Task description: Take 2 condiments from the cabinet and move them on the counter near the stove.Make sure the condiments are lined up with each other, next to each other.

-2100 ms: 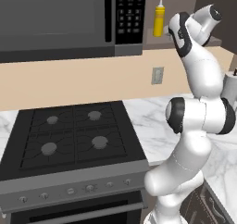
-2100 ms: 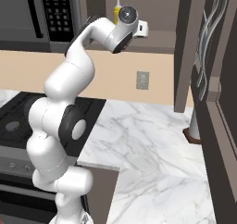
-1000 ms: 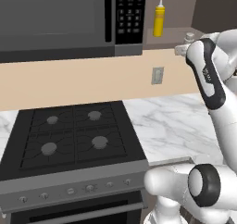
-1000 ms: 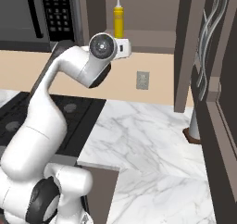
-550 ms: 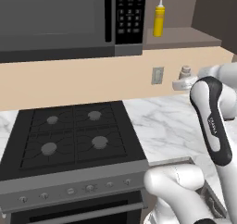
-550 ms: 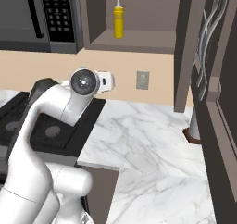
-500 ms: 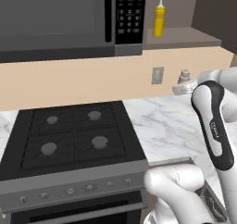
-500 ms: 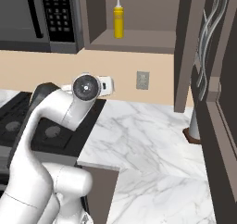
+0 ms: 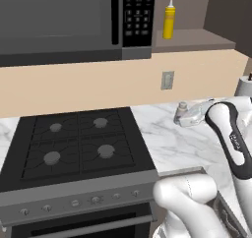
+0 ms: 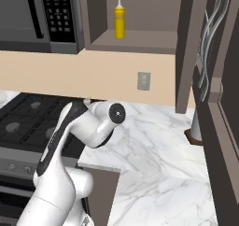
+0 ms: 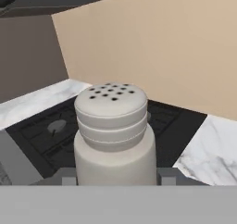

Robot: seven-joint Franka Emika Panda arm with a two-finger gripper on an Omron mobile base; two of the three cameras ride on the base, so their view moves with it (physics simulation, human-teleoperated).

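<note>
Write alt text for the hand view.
A pale grey shaker with a perforated rounded cap stands upright in close-up, held between the jaws. Behind it lie the black stove and the white marble counter, with a beige wall beyond.

A plain beige wall (image 9: 74, 87) runs behind the cooking area, with a small grey outlet plate (image 9: 167, 79) set into it. Above, at 11 o'clock in the left base view, hangs a black microwave (image 9: 64, 20) with a keypad on its right side. At 3 o'clock in the right base view stands a tall dark brown panel (image 10: 186, 47), and beside it a dark door with pale curved lines (image 10: 212, 38). A white paper-towel roll (image 10: 196, 127) stands at its foot. Light is even and soft.
</note>
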